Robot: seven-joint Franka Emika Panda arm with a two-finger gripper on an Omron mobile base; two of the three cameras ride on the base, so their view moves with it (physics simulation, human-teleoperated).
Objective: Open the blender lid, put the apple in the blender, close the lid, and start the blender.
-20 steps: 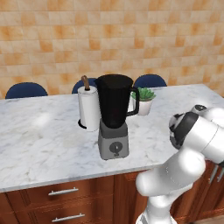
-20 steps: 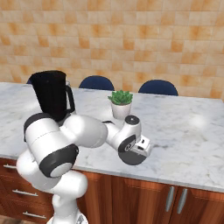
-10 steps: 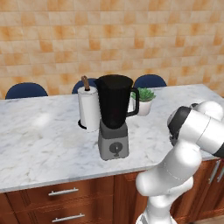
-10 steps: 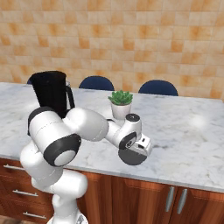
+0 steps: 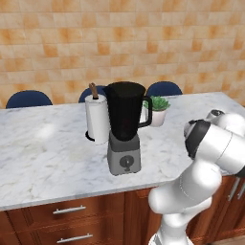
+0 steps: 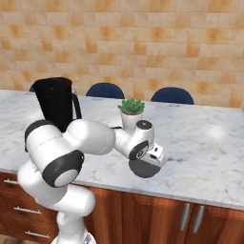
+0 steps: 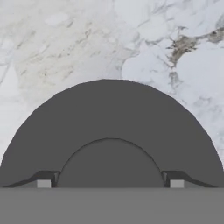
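With its two fingertips set either side of the raised centre of the blender lid (image 7: pixel 111 127), the gripper (image 7: pixel 110 183) appears to be clamped on that knob, though the contact itself sits at the very bottom of the hand view and is hard to confirm. In the right base view the lid (image 6: pixel 145 167) hangs under the gripper (image 6: pixel 151 159) in the lower centre of the frame, low over the marble bench (image 6: pixel 209 143), near its front edge. The blender (image 5: pixel 125 128) stands in the middle of the left base view with its jar mouth uncovered, beside a paper-towel roll (image 5: pixel 96 119). So the lid is off. Closing up and starting the blender remain.
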